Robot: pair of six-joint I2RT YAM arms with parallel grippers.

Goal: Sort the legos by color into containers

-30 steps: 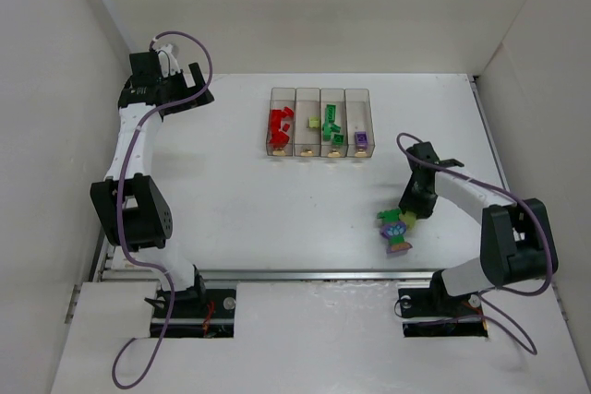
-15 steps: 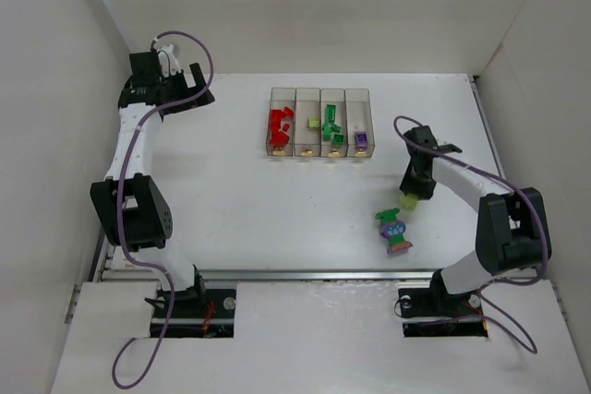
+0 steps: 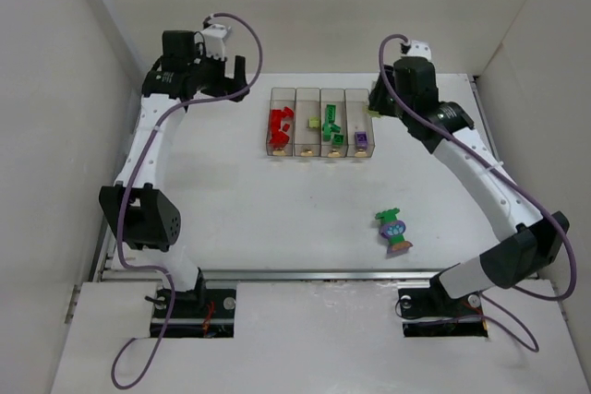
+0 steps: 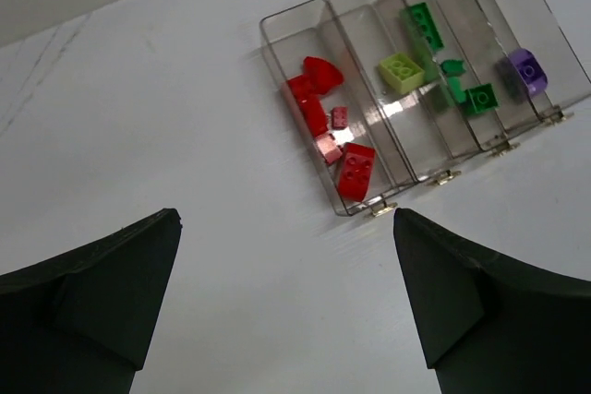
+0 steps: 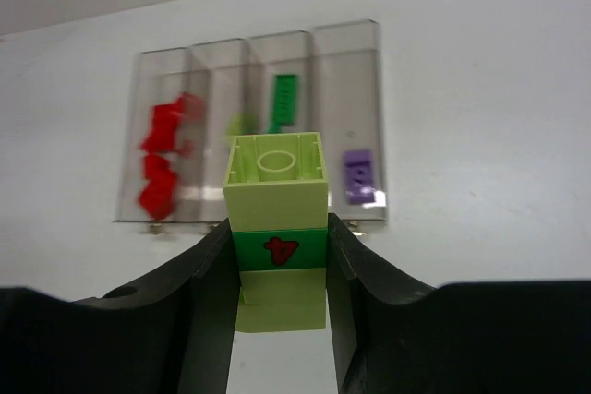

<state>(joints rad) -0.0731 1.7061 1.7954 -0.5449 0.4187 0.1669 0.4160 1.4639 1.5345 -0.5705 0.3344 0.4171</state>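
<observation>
White counter (image 3: 277, 209); four joined clear plastic bins (image 3: 307, 101) already hold sorted bricks (image 4: 355, 168): red, lime, green, purple. Bins sit just ahead of right claw (image 5: 279, 237), clamped on lime-green-lime brick stack (image 5: 277, 182). Empty left claw (image 4: 286, 223) gapes. Unsorted: multicoloured brick clump (image 3: 394, 232), well behind right claw.

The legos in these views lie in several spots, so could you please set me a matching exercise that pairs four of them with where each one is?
Things:
1. red bricks
2. purple brick
3. lime-and-green stack
4. multicoloured clump

Places:
A. loose on the table
B. in the leftmost bin
C. held between the right gripper's fingers
D. in the rightmost bin

Pairs: 1-B, 2-D, 3-C, 4-A.
</observation>
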